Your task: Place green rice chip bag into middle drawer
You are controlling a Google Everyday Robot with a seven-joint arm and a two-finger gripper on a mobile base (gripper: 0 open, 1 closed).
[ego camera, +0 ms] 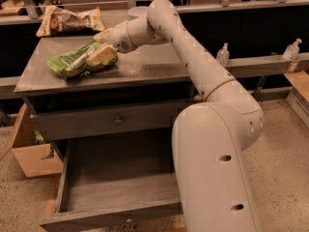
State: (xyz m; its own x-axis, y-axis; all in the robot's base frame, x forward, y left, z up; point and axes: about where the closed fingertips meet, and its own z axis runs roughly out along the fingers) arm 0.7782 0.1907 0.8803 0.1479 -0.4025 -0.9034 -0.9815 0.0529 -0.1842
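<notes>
The green rice chip bag point(72, 64) lies crumpled on the left part of the grey cabinet top point(145, 66). My gripper point(102, 46) reaches in from the right and sits at the bag's right end. It is open, with one tan finger point(102, 56) resting on the bag and the other above and behind it. The middle drawer point(116, 187) is pulled wide open below, its plank-bottomed tray bare. My white arm point(217, 149) stands in front of the drawer's right side.
A tan-and-brown snack bag point(70, 21) lies at the cabinet's back left. A shut drawer front with a knob point(118, 121) is above the open drawer. A cardboard box point(29, 153) stands on the floor at left. Two pump bottles point(223, 54) point(292, 50) stand on a ledge at right.
</notes>
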